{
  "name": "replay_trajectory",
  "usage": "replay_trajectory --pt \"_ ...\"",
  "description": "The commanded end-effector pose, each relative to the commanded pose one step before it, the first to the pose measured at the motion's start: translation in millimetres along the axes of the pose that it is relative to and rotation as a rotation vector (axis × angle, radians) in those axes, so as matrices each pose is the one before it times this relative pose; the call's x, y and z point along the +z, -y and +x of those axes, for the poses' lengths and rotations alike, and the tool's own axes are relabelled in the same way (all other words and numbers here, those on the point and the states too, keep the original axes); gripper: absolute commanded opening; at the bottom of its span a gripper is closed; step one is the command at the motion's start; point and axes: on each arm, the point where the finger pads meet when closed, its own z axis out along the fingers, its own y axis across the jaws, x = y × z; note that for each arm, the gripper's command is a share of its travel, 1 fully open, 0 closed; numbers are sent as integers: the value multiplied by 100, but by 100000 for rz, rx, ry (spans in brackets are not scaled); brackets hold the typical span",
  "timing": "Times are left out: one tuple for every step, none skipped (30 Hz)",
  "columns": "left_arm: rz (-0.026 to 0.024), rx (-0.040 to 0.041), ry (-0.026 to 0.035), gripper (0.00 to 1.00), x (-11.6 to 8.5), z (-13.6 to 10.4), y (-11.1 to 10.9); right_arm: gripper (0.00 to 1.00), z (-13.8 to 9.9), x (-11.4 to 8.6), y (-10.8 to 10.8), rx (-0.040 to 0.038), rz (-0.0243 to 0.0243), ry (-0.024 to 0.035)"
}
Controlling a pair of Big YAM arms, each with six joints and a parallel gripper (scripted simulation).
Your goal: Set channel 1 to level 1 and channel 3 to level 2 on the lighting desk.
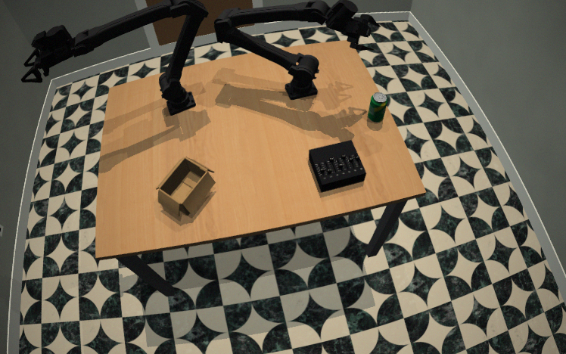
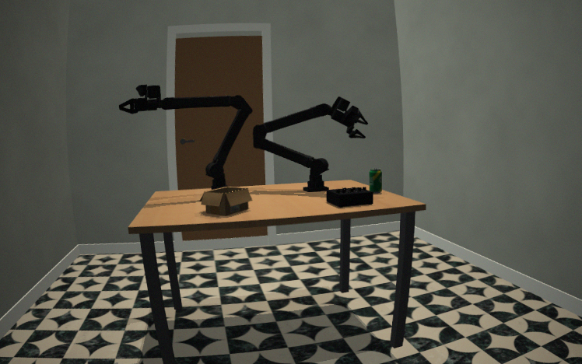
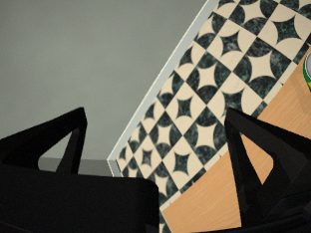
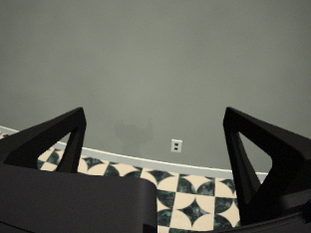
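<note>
The lighting desk (image 1: 337, 166) is a black box with several small faders on top, lying on the wooden table near the right front edge; it also shows in the exterior view (image 2: 349, 196). The fader levels are too small to read. My left gripper (image 1: 361, 35) (image 2: 360, 128) is open and empty, high above the far right corner of the table, far from the desk. In the left wrist view its fingers frame floor and a table corner. My right gripper (image 1: 31, 66) (image 2: 124, 105) is open and empty, stretched out high beyond the table's left side, and its fingers face a grey wall.
A green drink can (image 1: 377, 107) stands on the table behind the desk, near the right edge. An open cardboard box (image 1: 186, 187) sits at the front left. The two arm bases stand at the back of the table.
</note>
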Motion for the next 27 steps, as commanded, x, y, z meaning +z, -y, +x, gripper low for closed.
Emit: replay_trajectory --pt "6832 -1261 5048 100 -616 -4115 -707 100 -2454 -72 298 850 303 5957" --pt "4592 451 779 100 281 -1030 827 100 0 0 0 0 0 0" --pt "5269 577 716 100 328 -1177 991 100 0 0 0 0 0 0" --pt "5892 726 552 100 381 -1308 1166 100 0 0 0 0 0 0" --pt "6439 897 277 100 443 -1416 1348 100 0 0 0 0 0 0" --pt "0 0 0 100 0 0 0 100 0 0 0 0 0 0" --pt "0 0 0 100 0 0 0 100 0 0 0 0 0 0" --pt "6850 1059 -56 100 492 -1499 1523 100 0 0 0 0 0 0" --pt "7132 1218 -467 100 541 -1553 1693 100 0 0 0 0 0 0" --pt "7273 1366 -937 100 589 -1575 1852 100 0 0 0 0 0 0" --pt "7265 1491 -1445 100 635 -1566 1992 100 0 0 0 0 0 0" --pt "0 0 0 100 0 0 0 100 0 0 0 0 0 0" --pt "7111 1587 -1961 100 679 -1525 2108 100 0 0 0 0 0 0" --pt "6818 1645 -2454 100 717 -1457 2194 100 0 0 0 0 0 0" --pt "0 0 0 100 0 0 0 100 0 0 0 0 0 0" --pt "6404 1661 -2895 100 749 -1365 2243 100 0 0 0 0 0 0" --pt "5889 1635 -3255 100 771 -1254 2252 100 0 0 0 0 0 0" --pt "5302 1568 -3511 100 782 -1130 2219 100 0 0 0 0 0 0" --pt "0 0 0 100 0 0 0 100 0 0 0 0 0 0" --pt "4672 1465 -3649 100 779 -1000 2143 100 0 0 0 0 0 0" --pt "4029 1333 -3663 100 759 -868 2027 100 0 0 0 0 0 0" --pt "3398 1182 -3553 100 723 -739 1874 100 0 0 0 0 0 0" --pt "0 0 0 100 0 0 0 100 0 0 0 0 0 0" --pt "0 0 0 100 0 0 0 100 0 0 0 0 0 0" --pt "2802 1020 -3329 100 671 -617 1690 100 0 0 0 0 0 0" --pt "2255 856 -3009 100 603 -504 1481 100 0 0 0 0 0 0" --pt "1767 696 -2613 100 523 -402 1255 100 0 0 0 0 0 0"
